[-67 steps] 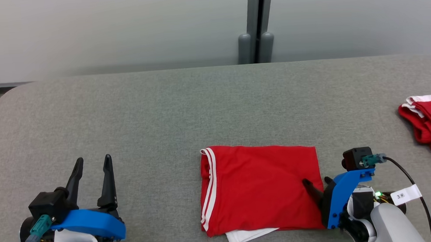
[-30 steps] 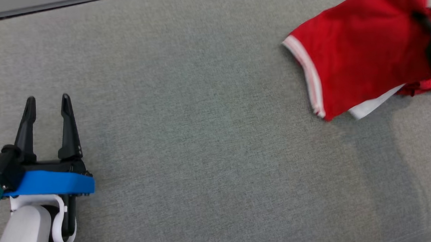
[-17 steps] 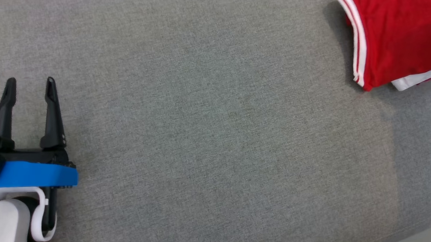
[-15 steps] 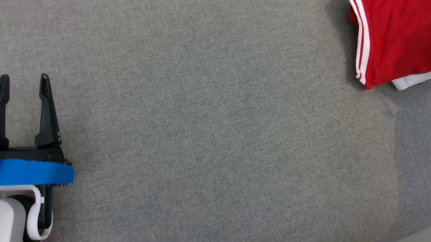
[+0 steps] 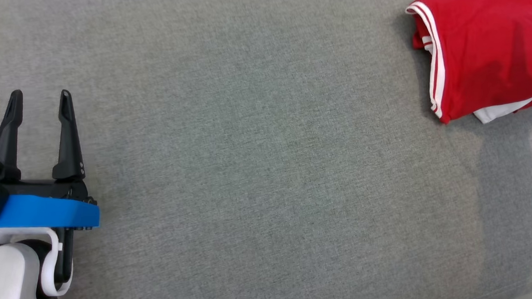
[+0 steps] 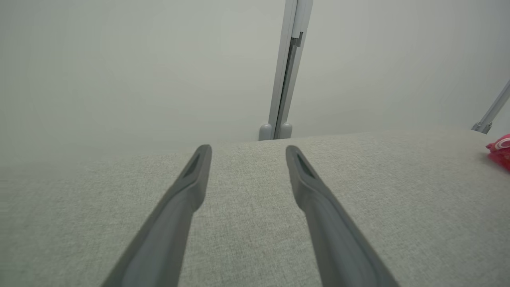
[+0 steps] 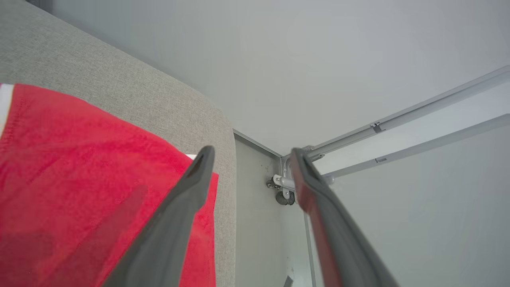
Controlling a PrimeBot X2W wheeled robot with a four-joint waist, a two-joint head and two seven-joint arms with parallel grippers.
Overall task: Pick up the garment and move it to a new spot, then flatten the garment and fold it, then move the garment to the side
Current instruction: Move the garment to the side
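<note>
the folded red garment [image 5: 484, 51] with white stripes is lying flat on the grey counter [image 5: 267, 176], at the upper right of the head view, with a white layer peeking out along its near edge. the left jaws are standing open and empty at the lower left of that view. their two dark fingers [image 5: 67, 132] are pointing away from the robot over bare counter, well apart from the garment. in the left wrist view these fingers [image 6: 187, 199] are spreading wide with nothing between them, and the garment is showing as a small red patch at the far right edge. in the right wrist view the right jaws are also standing open, gripping nothing. one finger [image 7: 183, 207] is crossing over a corner of the garment and casting a shadow on the cloth, while the other is reaching past the counter's rounded end toward a grey metal frame [image 7: 398, 115]. whether that first finger is touching the cloth, i cannot tell.
</note>
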